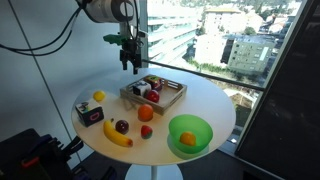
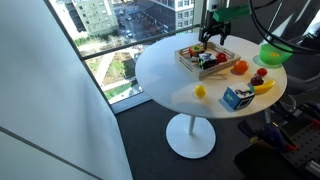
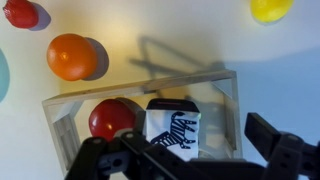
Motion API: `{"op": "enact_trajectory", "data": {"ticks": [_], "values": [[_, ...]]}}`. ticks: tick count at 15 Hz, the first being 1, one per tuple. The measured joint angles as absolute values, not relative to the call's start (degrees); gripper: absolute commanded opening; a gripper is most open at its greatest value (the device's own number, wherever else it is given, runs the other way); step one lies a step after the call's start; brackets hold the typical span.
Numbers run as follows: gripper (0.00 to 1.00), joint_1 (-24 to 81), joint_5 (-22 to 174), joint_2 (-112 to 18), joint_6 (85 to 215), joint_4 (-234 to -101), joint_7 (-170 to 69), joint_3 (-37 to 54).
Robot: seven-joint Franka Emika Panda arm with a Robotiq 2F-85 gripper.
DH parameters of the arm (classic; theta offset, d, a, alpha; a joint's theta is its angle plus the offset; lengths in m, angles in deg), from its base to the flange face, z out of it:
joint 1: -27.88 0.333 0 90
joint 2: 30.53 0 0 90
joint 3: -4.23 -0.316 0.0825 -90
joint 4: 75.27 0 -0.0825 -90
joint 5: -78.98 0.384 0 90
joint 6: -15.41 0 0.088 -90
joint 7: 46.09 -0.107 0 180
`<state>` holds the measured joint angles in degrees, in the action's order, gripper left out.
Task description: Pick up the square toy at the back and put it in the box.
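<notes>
Your gripper point(image 1: 128, 66) hangs over the box point(image 1: 165, 101) | jaws wide, empty | wrist view shows zebra-striped block point(image 3: 172, 130) inside

Bright daylight through window point(image 1: 230, 40); soft shadows on white table point(image 1: 205, 100); wrist view low-resolution, jaws blurred.

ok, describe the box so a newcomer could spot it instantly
On the round white table, go to the window side, beneath the gripper. The box sits there: a shallow light-wood tray with small items inside. It is the only flat rectangular container; the bowl nearby is round and bright green.
</notes>
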<state>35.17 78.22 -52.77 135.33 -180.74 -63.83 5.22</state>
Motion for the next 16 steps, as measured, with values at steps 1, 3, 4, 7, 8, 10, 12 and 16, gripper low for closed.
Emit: {"op": "enact_trajectory", "data": {"ticks": [1,3,4,7,8,10,12,16], "values": [[1.00,35.2,78.3,-52.2,133.8,-180.7,-63.5,5.1],[1.00,35.2,78.3,-51.0,130.5,-180.7,-62.6,4.8],[1.00,35.2,78.3,-50.4,129.0,-180.7,-61.9,4.8],[1.00,35.0,78.3,-48.3,124.1,-180.7,-59.4,4.6],[1.00,34.9,78.3,-47.6,122.5,-180.7,-58.7,4.5],[1.00,34.6,78.3,-46.1,120.1,-180.8,-57.7,4.4],[1.00,34.4,78.3,-44.6,118.5,-180.8,-57.1,4.4],[1.00,34.1,78.3,-41.6,117.7,-181.4,-57.0,4.4]]}}
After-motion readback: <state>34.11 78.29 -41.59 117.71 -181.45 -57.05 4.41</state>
